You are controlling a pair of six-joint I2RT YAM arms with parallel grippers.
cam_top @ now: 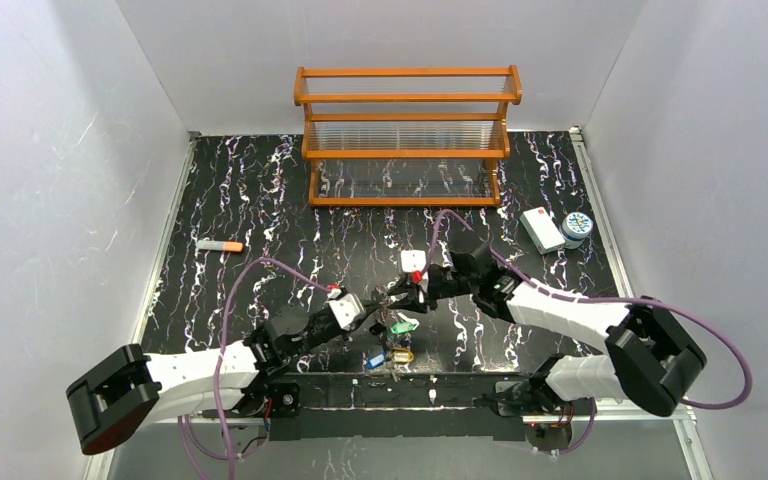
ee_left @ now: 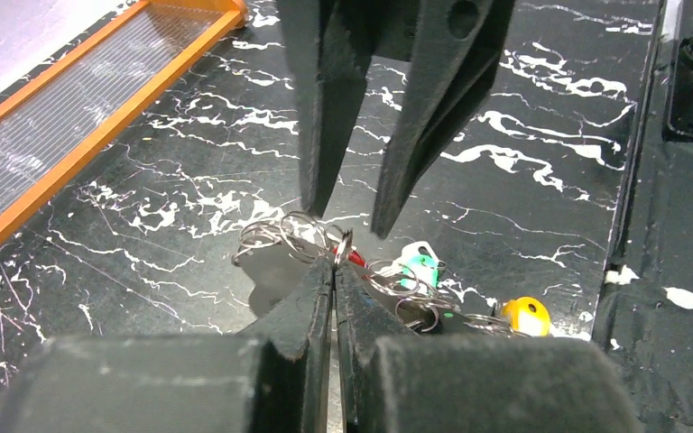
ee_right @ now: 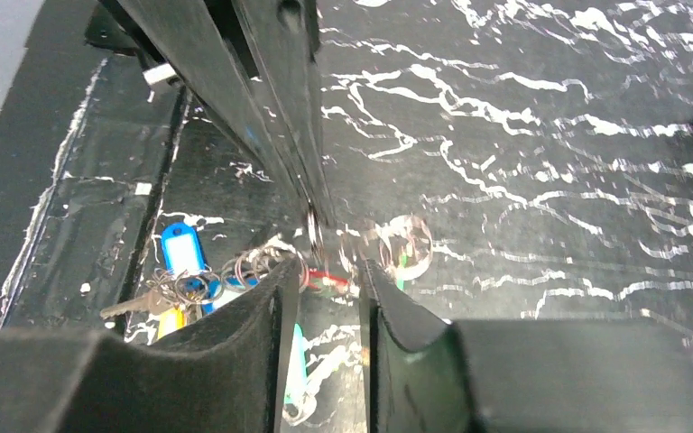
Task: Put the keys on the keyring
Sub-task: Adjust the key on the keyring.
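Observation:
The keys lie bunched on small split rings: a green tag point(ee_left: 421, 268), a yellow head point(ee_left: 528, 316), a red one point(ee_left: 355, 259) and a blue tag point(ee_right: 179, 249). In the top view the bunch point(cam_top: 398, 340) sits between the two arms. My left gripper point(ee_left: 335, 266) is shut on a thin silver ring point(ee_left: 345, 244) seen edge-on, which I take for the keyring. My right gripper point(ee_right: 329, 271) stands open directly opposite. The red key point(ee_right: 325, 278) lies just past its tips, with nothing between the fingers point(ee_left: 397, 162). Blurred silver rings point(ee_right: 401, 239) hang nearby.
A wooden rack point(cam_top: 407, 135) stands at the back. A white box point(cam_top: 540, 230) and a round patterned tin point(cam_top: 577, 226) sit at the right. An orange-tipped grey stick point(cam_top: 220, 245) lies at the left. White walls close in the table's sides.

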